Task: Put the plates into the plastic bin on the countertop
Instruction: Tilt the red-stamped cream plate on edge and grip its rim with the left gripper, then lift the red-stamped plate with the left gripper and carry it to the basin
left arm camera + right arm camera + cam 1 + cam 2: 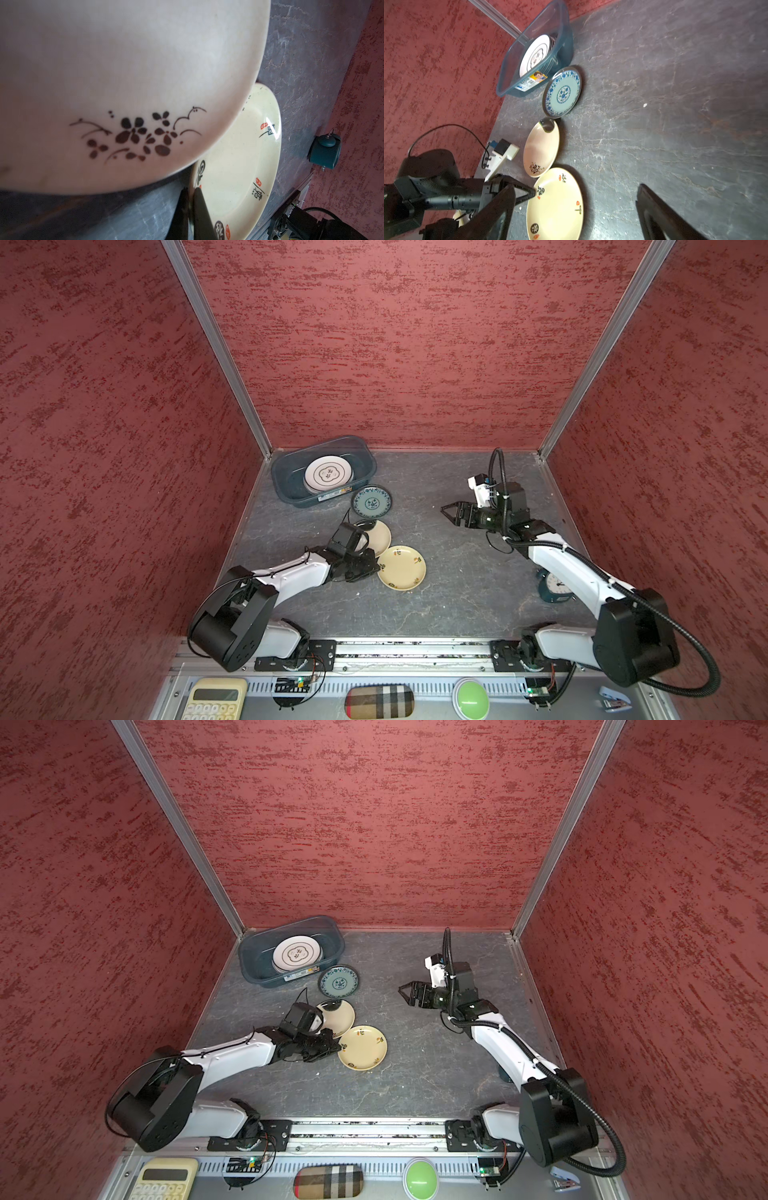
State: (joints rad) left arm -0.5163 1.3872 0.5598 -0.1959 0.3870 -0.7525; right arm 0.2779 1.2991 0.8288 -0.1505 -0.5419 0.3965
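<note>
The dark blue plastic bin (282, 485) (251, 965) (562, 25) stands at the back left of the countertop (457, 593), with a white plate (328, 475) (297, 955) (535, 56) on top of a stack inside. In front of it lie a teal-patterned plate (371, 502) (562, 93), a cream plate with dark flowers (380, 537) (124, 62) (542, 145) and a cream-yellow plate (403, 568) (363, 1048) (234, 166) (556, 207). My left gripper (377, 567) (338, 1046) (191, 191) is shut on the yellow plate's near-left rim. My right gripper (444, 512) (402, 992) (575, 187) hovers open and empty to the right.
A teal alarm clock (555, 589) (325, 151) stands under the right arm. Red walls close in the back and both sides. On the front shelf lie a calculator (214, 699), a plaid case (380, 701) and a green button (471, 697).
</note>
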